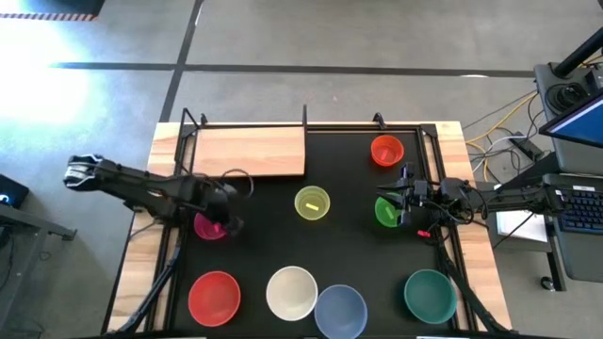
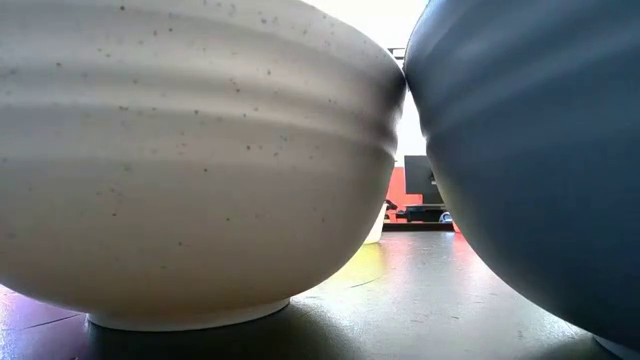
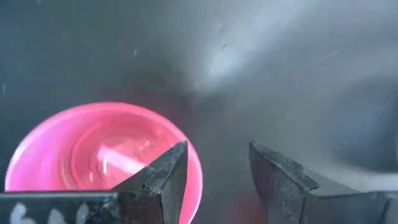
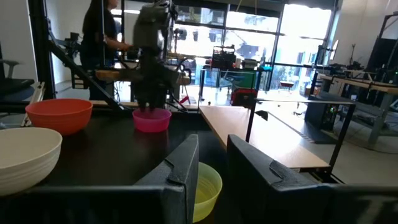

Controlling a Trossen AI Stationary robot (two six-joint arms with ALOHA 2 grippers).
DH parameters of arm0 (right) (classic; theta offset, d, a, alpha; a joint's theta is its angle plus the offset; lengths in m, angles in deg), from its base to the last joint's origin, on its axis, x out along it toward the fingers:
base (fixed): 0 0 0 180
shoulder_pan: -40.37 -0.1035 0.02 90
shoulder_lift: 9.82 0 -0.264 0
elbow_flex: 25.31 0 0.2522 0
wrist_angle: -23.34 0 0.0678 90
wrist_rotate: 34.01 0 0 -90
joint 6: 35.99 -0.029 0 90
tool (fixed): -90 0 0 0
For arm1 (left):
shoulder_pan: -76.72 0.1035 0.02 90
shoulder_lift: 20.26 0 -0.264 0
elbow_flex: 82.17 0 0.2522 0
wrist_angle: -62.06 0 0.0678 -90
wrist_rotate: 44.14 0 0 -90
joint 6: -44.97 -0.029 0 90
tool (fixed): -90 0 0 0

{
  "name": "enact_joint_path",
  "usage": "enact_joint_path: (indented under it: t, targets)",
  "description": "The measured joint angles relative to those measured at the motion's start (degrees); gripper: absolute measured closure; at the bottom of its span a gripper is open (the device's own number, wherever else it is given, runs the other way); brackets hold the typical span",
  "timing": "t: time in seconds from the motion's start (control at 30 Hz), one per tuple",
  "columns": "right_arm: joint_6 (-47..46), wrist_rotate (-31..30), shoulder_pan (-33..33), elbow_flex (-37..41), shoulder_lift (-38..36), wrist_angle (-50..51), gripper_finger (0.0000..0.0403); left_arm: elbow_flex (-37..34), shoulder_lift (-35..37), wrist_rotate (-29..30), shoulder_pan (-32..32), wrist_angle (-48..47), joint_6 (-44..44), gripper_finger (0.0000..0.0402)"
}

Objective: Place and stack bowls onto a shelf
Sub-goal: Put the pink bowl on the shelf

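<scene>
The small magenta bowl [image 1: 207, 227] sits on the black mat left of centre, below the shelf [image 1: 250, 151], a bare light-wood plank at the far left. My left gripper [image 3: 217, 171] is open and points steeply down at the magenta bowl [image 3: 99, 149]. One finger is over the bowl's rim and the other is outside it. My right gripper [image 4: 211, 165] waits level at the right, open on nothing, beside the green bowl [image 1: 383, 212]. The yellow bowl [image 1: 312, 203] stands mid-table and the orange-red bowl [image 1: 386, 150] at the far right. My left gripper comes at the magenta bowl's rim [image 3: 186, 155] from above, with one finger [image 3: 165, 177] over the inside and one [image 3: 280, 180] outside. I cannot tell whether either finger touches the rim. The bowl stands upright on the mat.
Along the near edge stand the red bowl [image 1: 214, 297], white bowl [image 1: 291, 292], pale blue bowl [image 1: 340, 311] and teal bowl [image 1: 430, 294]. Thin black posts [image 1: 305, 118] rise at the mat's far edge around the shelf. A person [image 4: 102, 31] stands in the room beyond the table.
</scene>
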Motion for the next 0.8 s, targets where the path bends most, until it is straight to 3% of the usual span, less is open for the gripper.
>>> enact_joint_path:
  t: [0.23, 0.57, 0.67, 0.8]
  targets:
    - [0.01, -0.01, 0.01, 0.0, -0.01, 0.02, 0.0328, -0.66, -5.83, 1.78, -4.26, 0.07, 6.76, 0.0247]
    - [0.0, -0.01, 0.01, 0.0, -0.02, 0.0, 0.0328, -0.66, -12.65, 6.57, -4.26, -0.22, 3.69, 0.0205]
    - [0.02, 0.01, 0.01, 0.0, 0.0, 0.0, 0.0328, -0.27, -14.61, 7.44, -4.26, -0.09, 1.19, 0.0228]
    - [0.01, 0.0, 0.0, 0.0, 0.0, 0.0, 0.0328, -0.2, -17.03, 7.14, -4.26, 0.06, -0.75, 0.029]
